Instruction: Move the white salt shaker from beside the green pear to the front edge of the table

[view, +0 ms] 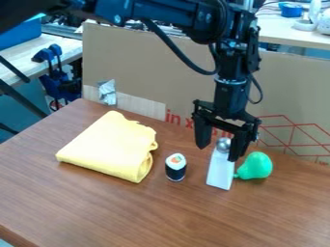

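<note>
Gripper (pixel 218 153): fingers apart, perhaps around silver knob (pixel 223 144) of white object (pixel 220 173)
Green pear (pixel 255 166): beside it
Sushi roll (pixel 175 168): near yellow cloth (pixel 109 145)

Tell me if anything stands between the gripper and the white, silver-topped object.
Nothing visible does: the open gripper hangs at the silver top of the white object. The green pear lies beside it, not between them.

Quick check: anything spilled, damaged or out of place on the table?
I see no spill or damage. Mildly odd: the green pear-shaped toy lies on its side, right beside the white silver-topped object, and the yellow cloth is rumpled along its edge nearest the sushi toy.
</note>
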### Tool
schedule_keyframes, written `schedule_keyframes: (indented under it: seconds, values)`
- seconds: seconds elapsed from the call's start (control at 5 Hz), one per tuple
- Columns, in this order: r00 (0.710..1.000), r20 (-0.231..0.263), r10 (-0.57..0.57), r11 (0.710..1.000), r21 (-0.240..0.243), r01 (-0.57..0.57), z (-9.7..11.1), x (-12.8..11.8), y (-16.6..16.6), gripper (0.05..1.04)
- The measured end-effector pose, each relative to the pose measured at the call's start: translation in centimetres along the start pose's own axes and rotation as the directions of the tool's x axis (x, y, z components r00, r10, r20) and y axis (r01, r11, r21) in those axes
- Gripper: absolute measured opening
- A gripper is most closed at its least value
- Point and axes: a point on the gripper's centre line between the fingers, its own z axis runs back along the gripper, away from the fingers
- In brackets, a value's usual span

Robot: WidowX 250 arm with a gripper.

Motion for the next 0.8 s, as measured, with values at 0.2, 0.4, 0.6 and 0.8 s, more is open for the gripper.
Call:
schedule_keyframes:
  seconds: [0.2, 0.4, 0.6, 0.8]
  values:
    - [1.000, -0.005, 0.008, 1.000, 0.000, -0.008, -0.3, 0.0, 0.2, 0.695]
    - [0.999, 0.003, 0.032, 0.999, 0.003, -0.032, -0.3, 0.2, 0.2, 0.503]
    - [0.998, 0.022, 0.053, 0.999, 0.002, -0.053, -0.3, 0.4, 0.5, 0.500]
    - [0.998, 0.029, 0.058, 0.998, 0.006, -0.058, 0.8, -0.9, -0.1, 0.500]
